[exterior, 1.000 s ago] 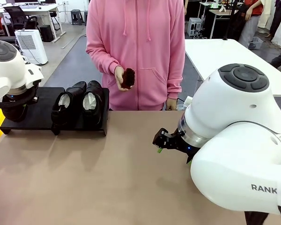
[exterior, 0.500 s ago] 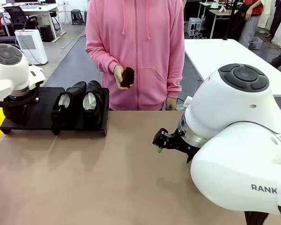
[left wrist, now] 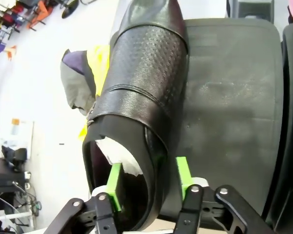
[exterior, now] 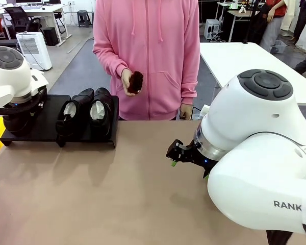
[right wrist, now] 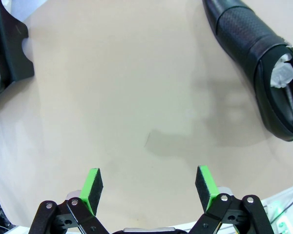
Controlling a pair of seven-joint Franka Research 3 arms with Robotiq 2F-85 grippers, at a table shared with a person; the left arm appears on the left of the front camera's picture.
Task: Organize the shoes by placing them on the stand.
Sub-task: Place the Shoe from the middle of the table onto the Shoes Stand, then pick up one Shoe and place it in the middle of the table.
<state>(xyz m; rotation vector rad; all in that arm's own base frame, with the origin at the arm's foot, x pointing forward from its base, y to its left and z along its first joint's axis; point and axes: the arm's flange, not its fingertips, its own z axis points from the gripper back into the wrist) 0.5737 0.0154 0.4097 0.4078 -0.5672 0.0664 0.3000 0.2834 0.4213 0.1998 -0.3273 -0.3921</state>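
- The desk carries the black stand at its far left.
- Two shoes sit side by side on the stand's right half, paper-stuffed.
- A third shoe lies on the stand; the left tool straddles its heel wall, pads parted and just off the leather.
- A fourth shoe lies on the desk beyond the right tool, which is spread wide, holding nothing.
- The person's hand holds a small brown brush.
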